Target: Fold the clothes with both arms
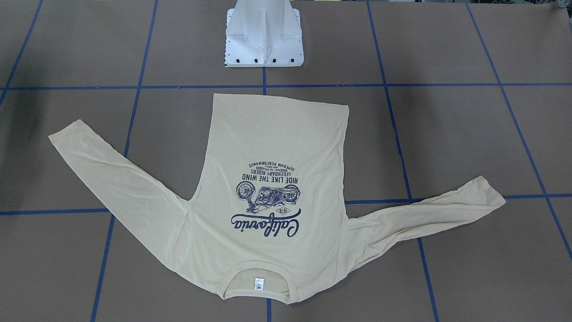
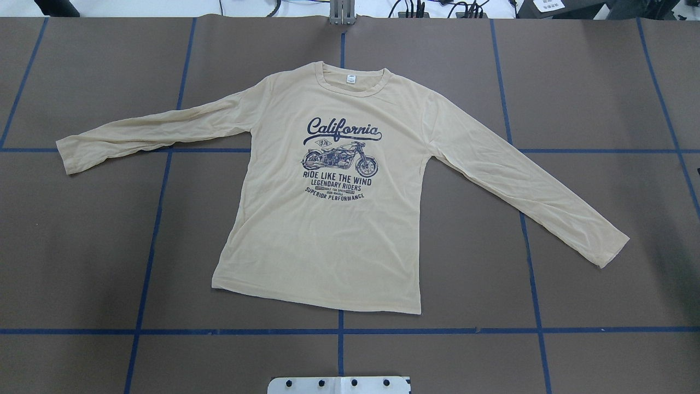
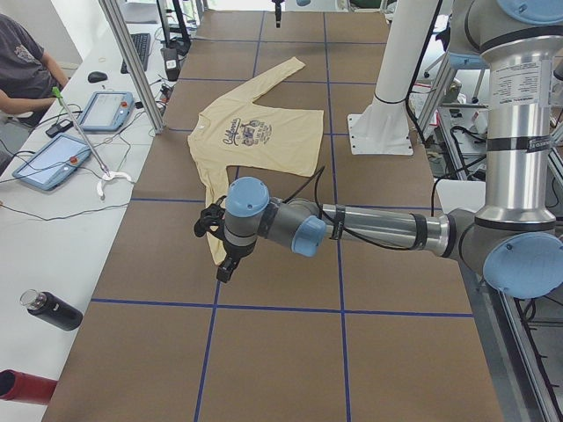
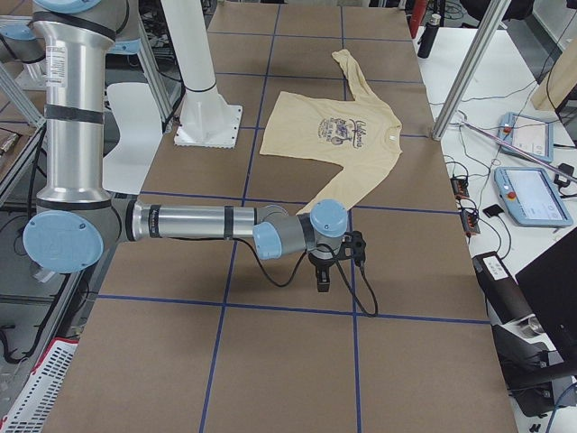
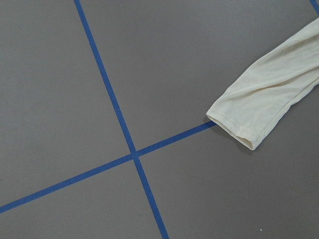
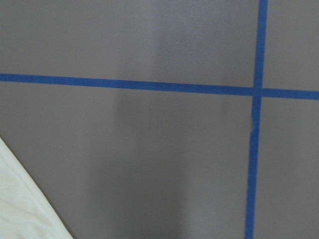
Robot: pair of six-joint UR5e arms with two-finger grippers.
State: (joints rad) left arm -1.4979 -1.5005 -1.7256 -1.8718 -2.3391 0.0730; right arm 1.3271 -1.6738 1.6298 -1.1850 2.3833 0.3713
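Note:
The pale cream-yellow shirt (image 1: 268,179) (image 2: 328,230) lies flat on the brown table, print side up. Its collar points away from the robot's base and both sleeves are spread out. The left arm's gripper (image 3: 216,251) hangs over the end of the near sleeve (image 3: 214,189). That cuff (image 5: 249,124) shows at the right of the left wrist view. The right arm's gripper (image 4: 338,263) hangs past the other sleeve (image 4: 347,185), and an edge of cloth (image 6: 20,209) fills the lower left corner of the right wrist view. I cannot tell whether either gripper is open or shut.
A white pedestal base (image 1: 263,36) (image 2: 339,384) stands at the robot's side of the table. Blue tape lines (image 2: 339,331) divide the brown surface into squares. A side bench holds teach pendants (image 4: 532,194) and bottles (image 3: 53,309), and a person (image 3: 22,61) sits there.

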